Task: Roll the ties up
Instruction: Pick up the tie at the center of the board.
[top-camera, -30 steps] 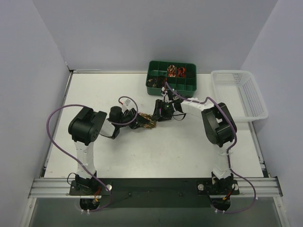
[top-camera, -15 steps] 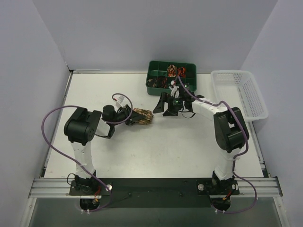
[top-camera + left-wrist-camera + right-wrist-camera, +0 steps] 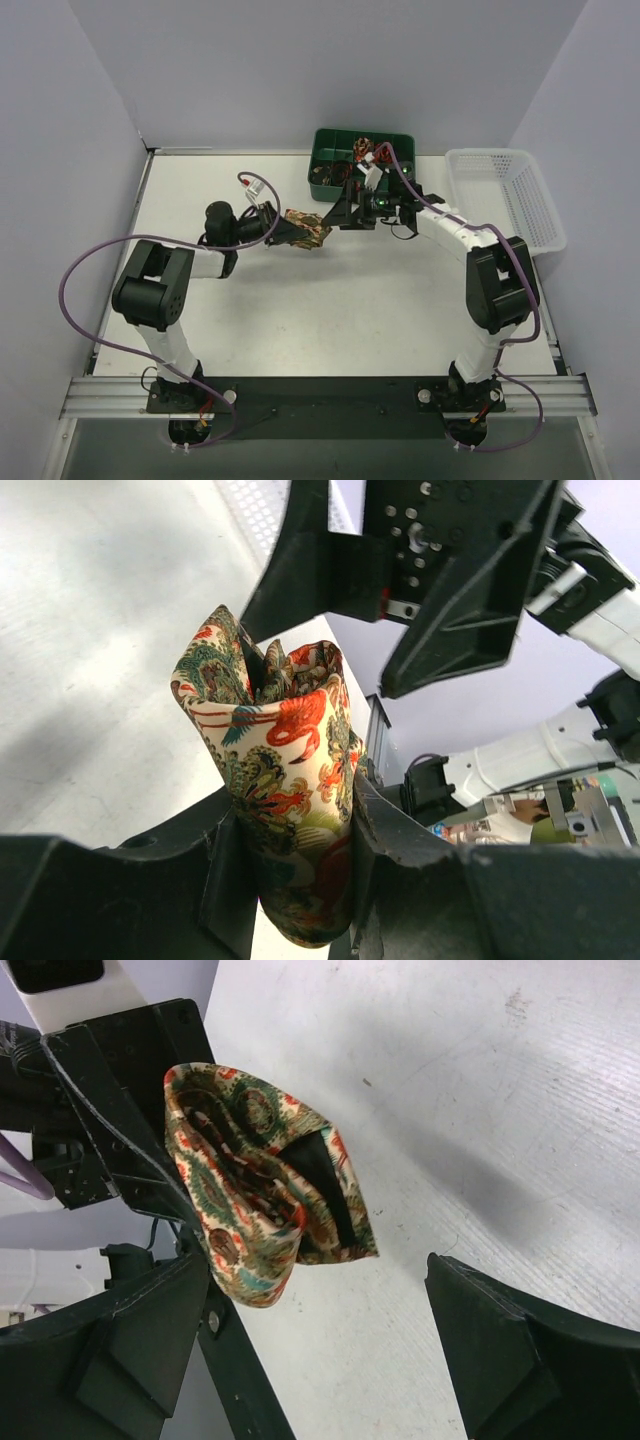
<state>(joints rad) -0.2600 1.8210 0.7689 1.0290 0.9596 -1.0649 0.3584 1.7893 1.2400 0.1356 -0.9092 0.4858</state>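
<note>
The coiled brown-gold patterned fabric tie (image 3: pixel 285 780) had been carried up the white tabletop (image 3: pixel 330 310) toward the green compartmented plastic box (image 3: pixel 362 133), with the left end effector (image 3: pixel 284 228) clenched on its lower part. The right end effector (image 3: pixel 315 1350) had been drawn off the tie and was held spread just beside it. Rolling of this tie was judged complete, with only stowing left.
</note>
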